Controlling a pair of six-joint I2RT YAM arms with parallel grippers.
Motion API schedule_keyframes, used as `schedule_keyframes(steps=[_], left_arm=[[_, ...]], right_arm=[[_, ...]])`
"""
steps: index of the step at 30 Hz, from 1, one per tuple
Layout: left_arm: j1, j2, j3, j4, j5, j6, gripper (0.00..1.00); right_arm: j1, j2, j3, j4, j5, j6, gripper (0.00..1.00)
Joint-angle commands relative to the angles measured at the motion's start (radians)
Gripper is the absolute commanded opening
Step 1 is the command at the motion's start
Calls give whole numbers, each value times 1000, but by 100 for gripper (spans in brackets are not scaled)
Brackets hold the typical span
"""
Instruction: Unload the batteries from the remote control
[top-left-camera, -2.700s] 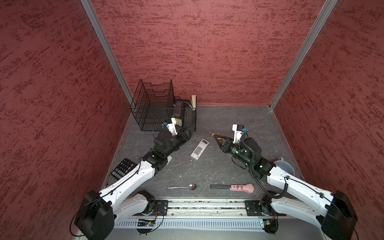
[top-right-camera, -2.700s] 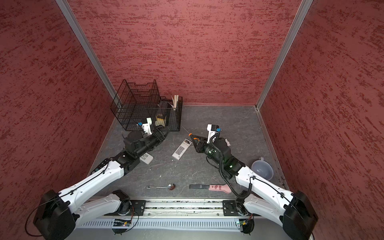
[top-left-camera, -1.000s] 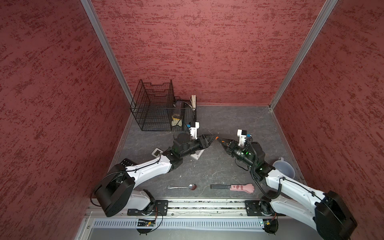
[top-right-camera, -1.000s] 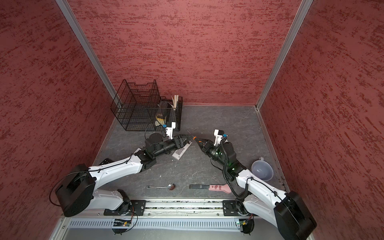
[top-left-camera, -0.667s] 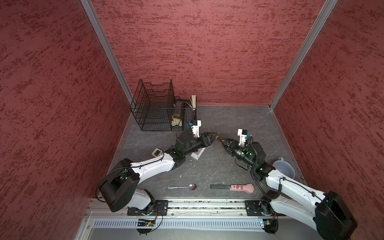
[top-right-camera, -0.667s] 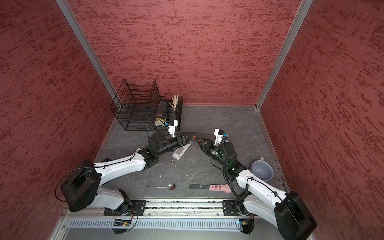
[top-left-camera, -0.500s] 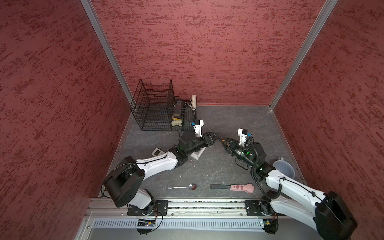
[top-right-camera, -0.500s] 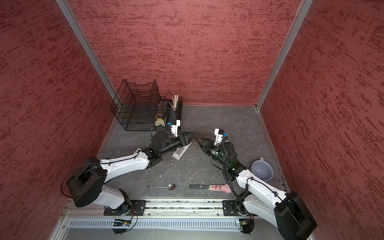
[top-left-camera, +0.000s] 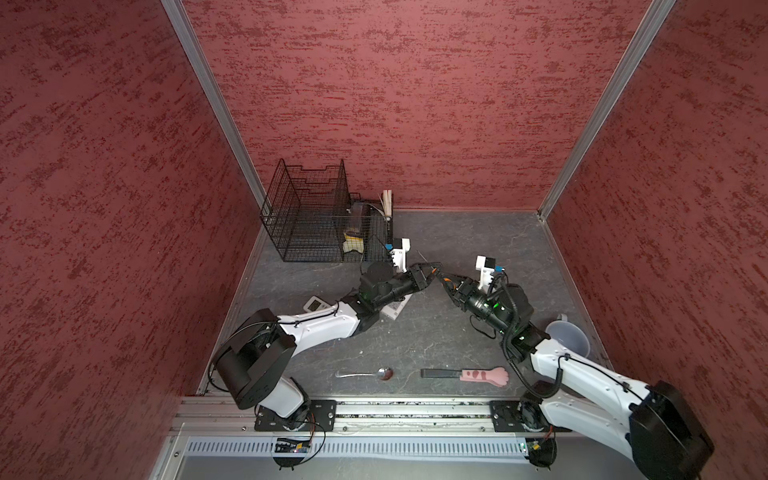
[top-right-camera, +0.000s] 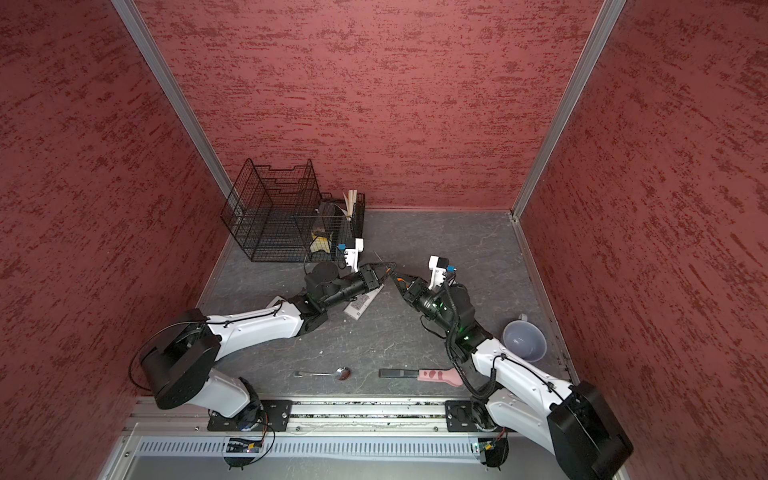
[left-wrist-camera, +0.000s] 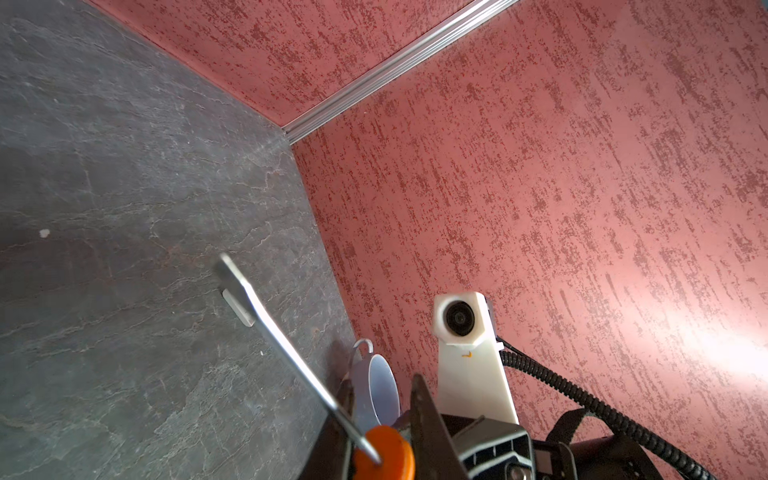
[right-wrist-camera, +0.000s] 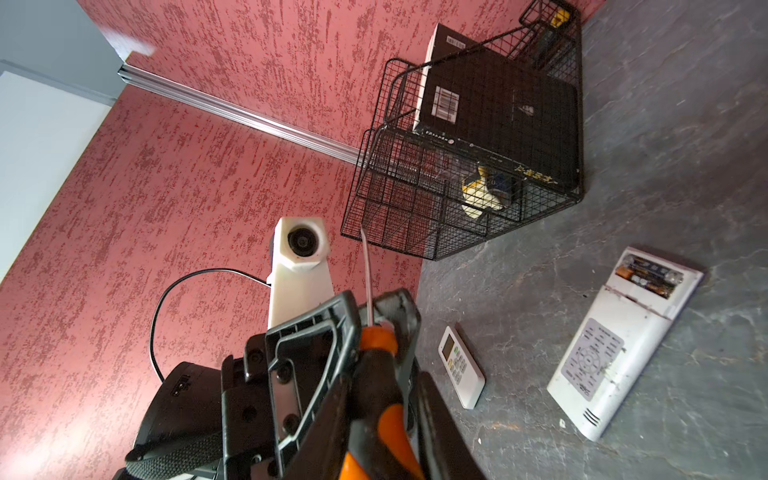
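The white remote control (right-wrist-camera: 615, 353) lies face up on the grey floor. Its battery bay is open at one end, with dark batteries (right-wrist-camera: 648, 276) inside. In both top views the remote control (top-left-camera: 397, 308) (top-right-camera: 360, 306) is half hidden under my left arm. Both grippers meet in mid-air above it on an orange-and-black screwdriver (right-wrist-camera: 374, 382). My right gripper (right-wrist-camera: 382, 415) (top-left-camera: 451, 286) is shut on the handle. My left gripper (left-wrist-camera: 382, 384) (top-left-camera: 430, 270) (top-right-camera: 384, 271) is shut on the orange collar (left-wrist-camera: 384, 451), from which the steel shaft (left-wrist-camera: 282, 336) sticks out.
A small white remote (right-wrist-camera: 461, 365) (top-left-camera: 313, 303) lies left of the arms. A black wire basket (top-left-camera: 307, 216) holding boxes stands at the back left. A spoon (top-left-camera: 365, 374) and a pink paw-handled tool (top-left-camera: 482, 376) lie near the front rail. A pale cup (top-left-camera: 569, 340) sits at the right wall.
My left arm swung right from the basket area to the screwdriver tip, and its jaws closed on the orange collar. The right gripper kept hold of the handle, shifting slightly.
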Motion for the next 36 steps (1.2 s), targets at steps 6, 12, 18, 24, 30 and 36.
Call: schedule_keyframes(steps=[6, 12, 18, 24, 30, 36], left_arm=[[-2, 2, 17, 0, 2, 40, 0], [9, -17, 33, -50, 2, 40, 0], [25, -44, 50, -107, 8, 27, 0], [57, -70, 70, -212, 15, -1, 0], [92, -112, 118, -399, 20, -13, 0], [109, -123, 181, -540, 31, -21, 0]], right_arm=[[-6, 8, 49, 8, 25, 24, 5], [-7, -4, 126, -152, 24, -106, 33], [-7, -21, 171, -308, 50, -249, 52], [-2, -38, 208, -413, 50, -466, 59], [26, -84, 238, -533, 135, -751, 59], [127, -85, 238, -520, 245, -953, 58]])
